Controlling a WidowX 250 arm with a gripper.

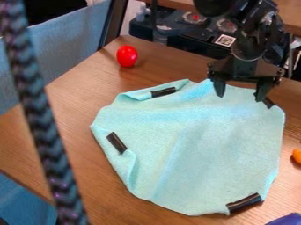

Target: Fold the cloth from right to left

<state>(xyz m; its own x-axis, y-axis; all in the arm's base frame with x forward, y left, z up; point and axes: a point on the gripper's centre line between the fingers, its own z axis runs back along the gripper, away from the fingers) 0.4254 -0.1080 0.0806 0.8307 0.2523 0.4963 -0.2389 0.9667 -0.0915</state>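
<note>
A braided cord [41,118] slants down the left, nearest the camera. My arm comes in at the upper right, my gripper [239,96] pointing down, spread wide at the far edge of the cloth [194,145], which lies on the table [70,101].

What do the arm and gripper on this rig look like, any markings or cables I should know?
The arm is black, with bulky, rounded, slightly glossy segments. The gripper is black too: a wide crossbar with two short fingers that taper downward. A white square tag with a dark pattern shows beside the arm; whether it is attached, I cannot tell.
</note>
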